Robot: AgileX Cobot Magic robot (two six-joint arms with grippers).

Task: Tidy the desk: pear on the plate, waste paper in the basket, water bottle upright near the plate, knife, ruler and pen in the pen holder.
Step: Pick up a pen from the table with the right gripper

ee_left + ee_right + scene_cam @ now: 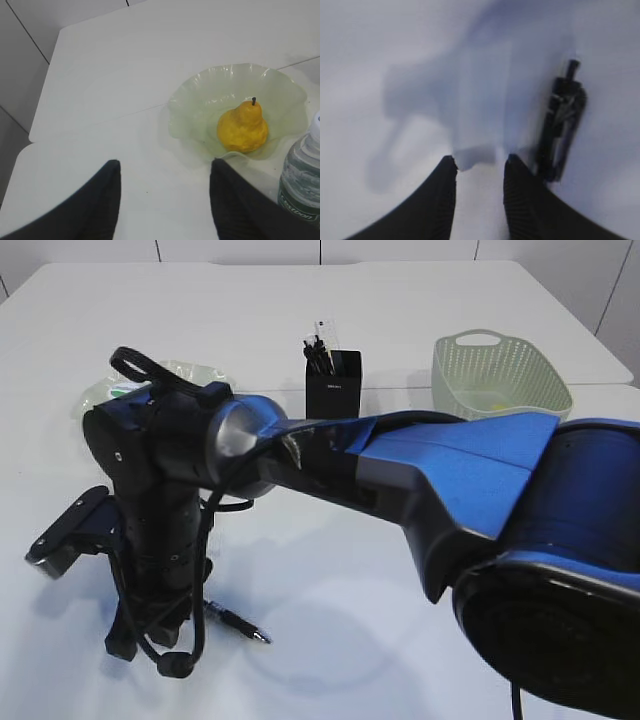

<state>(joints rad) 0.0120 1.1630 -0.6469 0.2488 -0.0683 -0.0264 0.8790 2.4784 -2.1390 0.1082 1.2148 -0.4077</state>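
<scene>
- Hovering my right gripper (479, 162) over the desk (395, 50), jaws part-open on nothing.
- Pen (561, 122) lies just at my two o'clock, long axis twelve-to-six.
- Left gripper (165, 200) open, empty, farther away.

translucent glass plate (200, 95), matt white desk (115, 65), ribbed black fingers (95, 210)

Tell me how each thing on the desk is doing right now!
pear: lying in the plate, stem up.
plate: on the desk, holding the pear.
water bottle: upright beside the plate.
pen holder: upright, dark items sticking out.
basket: upright on the desk; contents unclear.
pen: lying flat on the desk.
left pincer: open, empty.
right pincer: open above the desk, beside the pen.
</scene>
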